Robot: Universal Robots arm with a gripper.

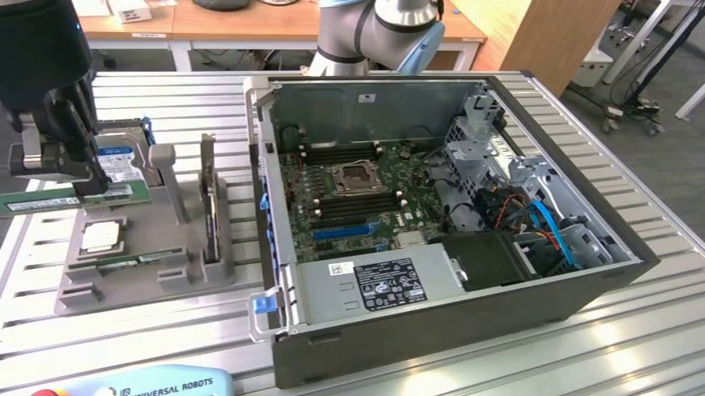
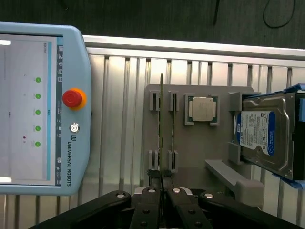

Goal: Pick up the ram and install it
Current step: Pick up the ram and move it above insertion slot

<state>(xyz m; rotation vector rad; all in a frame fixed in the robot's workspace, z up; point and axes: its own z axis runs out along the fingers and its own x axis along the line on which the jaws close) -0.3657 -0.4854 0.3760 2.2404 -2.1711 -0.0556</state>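
The gripper (image 1: pixel 88 183) is clamped tight around the middle of a ram (image 1: pixel 44 202), holding it level over the grey holder (image 1: pixel 111 289) at the exterior view's left of the open case (image 1: pixel 441 330), well apart from the motherboard (image 1: pixel 297 177). The second stick (image 2: pixel 172 129) sits in the holder just beside the held one, with the processor (image 2: pixel 201 109) next along and the hard drive (image 2: pixel 262 136) beyond it. A teach pendant (image 2: pixel 38 109) lies on the table (image 2: pixel 119 95) near the holder
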